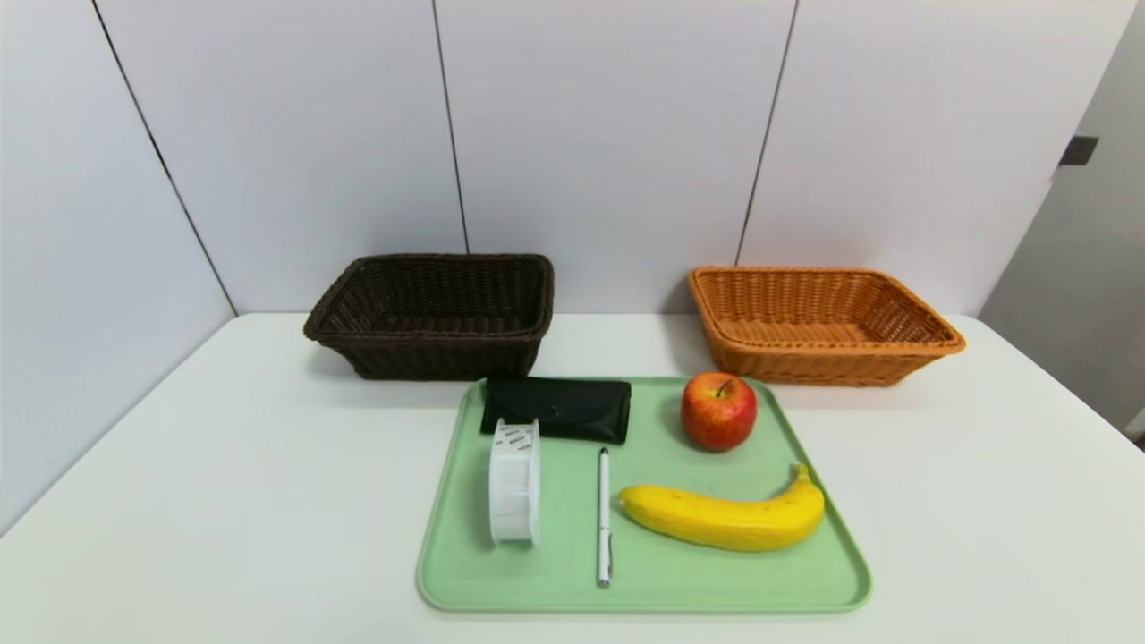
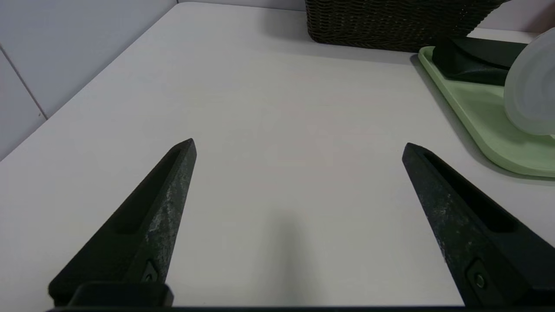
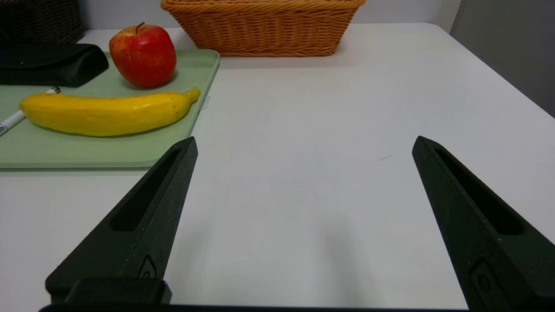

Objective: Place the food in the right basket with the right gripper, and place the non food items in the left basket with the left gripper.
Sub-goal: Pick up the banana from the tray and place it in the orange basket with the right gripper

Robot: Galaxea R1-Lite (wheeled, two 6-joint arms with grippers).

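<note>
- All five items lie on the green tray and both baskets are empty, so no sorting is done yet.
- The left gripper hangs level over bare table to the tray's left, jaws spread wide and holding nothing. The right gripper does the same on the tray's right.
- The spool stands on its edge, touching or nearly touching the pouch. A sideways nudge from a finger would likely roll it or tip it over, and it could shove the pen just beside it.
- The pen is thin and lies flat. The fingers may scrape the tray and slide it, or close above it and miss.
- The pouch is flat and low, with the dark basket just behind it. A pinch may slip off its smooth flap.
- The apple is round and could squirt out of an off-centre grip and roll off the tray.
- The banana is long. Held near one end it would likely swing, and it could catch the tan basket rim.
- The arms share the tray's middle, so reaching together risks a collision.
</note>
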